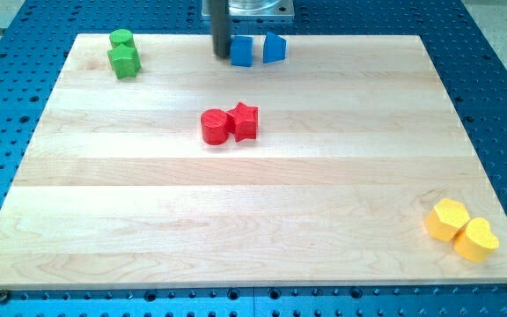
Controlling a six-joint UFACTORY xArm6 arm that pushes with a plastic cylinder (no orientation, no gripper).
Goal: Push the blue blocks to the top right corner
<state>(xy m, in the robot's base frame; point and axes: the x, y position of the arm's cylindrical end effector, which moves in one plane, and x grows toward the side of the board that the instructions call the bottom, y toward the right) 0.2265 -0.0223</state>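
Two blue blocks sit at the top edge of the wooden board point(253, 194), near the middle. The left blue block point(241, 51) looks like a cube. The right blue block point(274, 47) has a slanted shape and stands just to the cube's right, nearly touching it. My tip point(222, 55) is at the end of the dark rod and rests right against the left side of the blue cube.
Two green blocks point(124, 53) sit together at the top left corner. A red cylinder point(214, 126) and a red star point(244, 121) touch near the board's middle. Two yellow blocks point(461, 229) lie at the bottom right corner. A blue perforated table surrounds the board.
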